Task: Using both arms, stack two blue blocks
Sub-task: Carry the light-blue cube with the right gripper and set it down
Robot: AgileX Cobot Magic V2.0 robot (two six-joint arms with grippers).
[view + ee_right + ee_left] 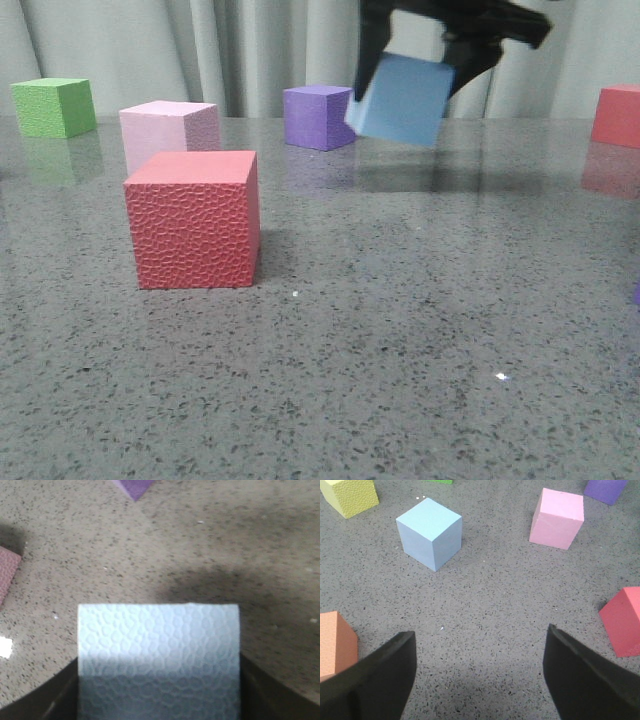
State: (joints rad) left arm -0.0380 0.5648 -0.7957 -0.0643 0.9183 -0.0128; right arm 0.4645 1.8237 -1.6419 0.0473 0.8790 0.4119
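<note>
My right gripper (412, 85) is shut on one pale blue block (403, 99) and holds it tilted in the air above the far middle of the table. In the right wrist view the block (158, 650) fills the space between the dark fingers (252, 690), well above the tabletop. The other blue block (430, 532) stands on the table in the left wrist view, some way ahead of my left gripper (480, 632), which is open and empty over bare tabletop. This second block and the left gripper do not show in the front view.
A red textured cube (192, 220) stands front left, with a pale pink cube (168, 130) behind it, a green cube (53, 107) far left, a purple cube (318, 117) at the back and a red cube (617, 115) far right. Yellow (350, 495) and orange (335, 642) cubes are near the left gripper.
</note>
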